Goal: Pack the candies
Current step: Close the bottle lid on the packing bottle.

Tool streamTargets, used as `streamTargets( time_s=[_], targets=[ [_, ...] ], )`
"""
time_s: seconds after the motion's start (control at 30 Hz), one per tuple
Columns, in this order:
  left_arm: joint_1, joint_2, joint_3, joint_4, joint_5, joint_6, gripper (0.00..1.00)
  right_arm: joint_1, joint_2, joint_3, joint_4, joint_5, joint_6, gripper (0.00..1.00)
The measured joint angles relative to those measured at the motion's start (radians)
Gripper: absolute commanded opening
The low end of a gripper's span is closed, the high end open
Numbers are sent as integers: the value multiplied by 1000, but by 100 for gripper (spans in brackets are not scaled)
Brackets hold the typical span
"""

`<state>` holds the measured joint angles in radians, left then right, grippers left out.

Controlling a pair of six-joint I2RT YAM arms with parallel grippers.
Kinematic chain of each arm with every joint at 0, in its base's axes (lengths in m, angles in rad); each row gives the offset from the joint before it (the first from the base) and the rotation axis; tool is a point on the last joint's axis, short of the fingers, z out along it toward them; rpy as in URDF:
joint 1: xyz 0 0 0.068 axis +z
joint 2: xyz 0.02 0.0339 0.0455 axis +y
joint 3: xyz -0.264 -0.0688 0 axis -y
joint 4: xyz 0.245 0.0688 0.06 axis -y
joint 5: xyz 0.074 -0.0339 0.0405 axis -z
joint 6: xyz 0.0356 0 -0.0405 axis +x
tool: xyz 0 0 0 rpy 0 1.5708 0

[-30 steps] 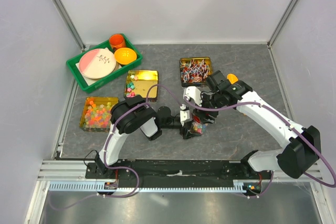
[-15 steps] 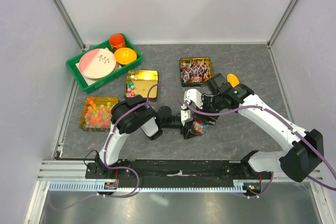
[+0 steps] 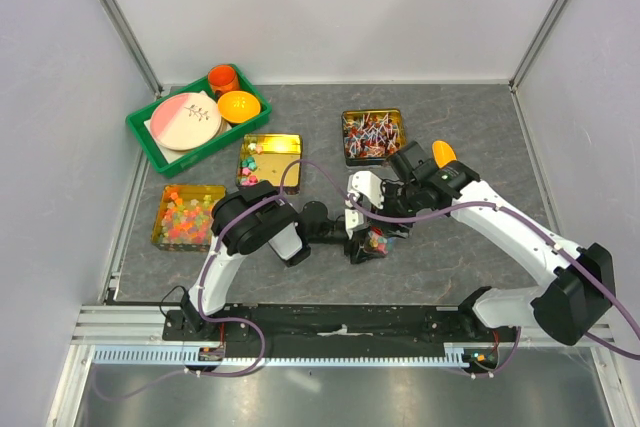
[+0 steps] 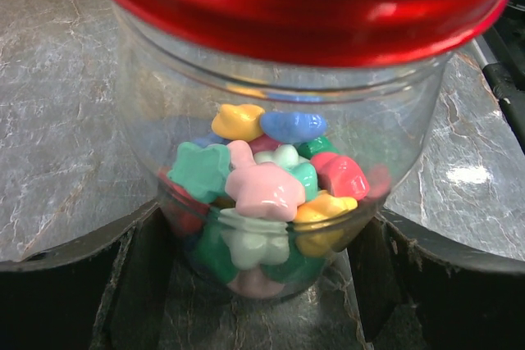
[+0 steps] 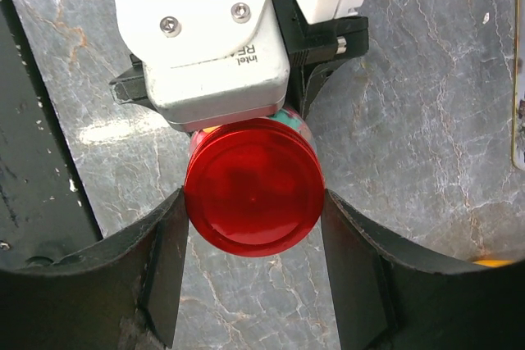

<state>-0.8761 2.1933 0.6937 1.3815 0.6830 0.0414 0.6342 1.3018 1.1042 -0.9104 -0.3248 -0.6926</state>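
A clear jar (image 4: 164,112) holds several star-shaped pastel candies (image 4: 264,188) and stands on the grey table. My left gripper (image 4: 262,280) is shut on the jar's base, one finger pressed on each side. A red lid (image 5: 253,186) sits on the jar's mouth. From above, my right gripper (image 5: 254,206) is shut on that lid, its fingers (image 5: 168,243) against the rim. In the top view both grippers meet at the jar (image 3: 376,243) in the middle of the table. More candies lie in a gold tin (image 3: 266,158) at the back left.
A tin of wrapped lollipops (image 3: 372,135) stands behind the right arm, with an orange object (image 3: 443,152) beside it. A tin of gummy pieces (image 3: 188,215) is at the left. A green tray (image 3: 150,137) with a plate, cup and bowl fills the far left corner.
My right arm has shifted and its wrist has turned about the lid, uncovering more of the orange object. The jar and the left arm have stayed in place.
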Motion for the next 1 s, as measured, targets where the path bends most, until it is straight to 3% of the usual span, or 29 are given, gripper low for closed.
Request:
streamTargets(
  time_s=[0.3,0.33,0.43,0.9,1.0],
  targets=[
    [2,2,3,-1,0,-4,64,7,6,-2,4,16,4,70],
    [3,2,3,-1,0,-5,64,8,6,-2,4,16,4,74],
    [3,3,4,0,0,-5,64,8,8,3,-3,13,8,98],
    [6,3,6,-2,0,-5,64,6,31,103,-56,-5,4,98],
    [6,3,6,-2,0,-5,64,-6,55,144,-56,-24,3,89]
  ],
)
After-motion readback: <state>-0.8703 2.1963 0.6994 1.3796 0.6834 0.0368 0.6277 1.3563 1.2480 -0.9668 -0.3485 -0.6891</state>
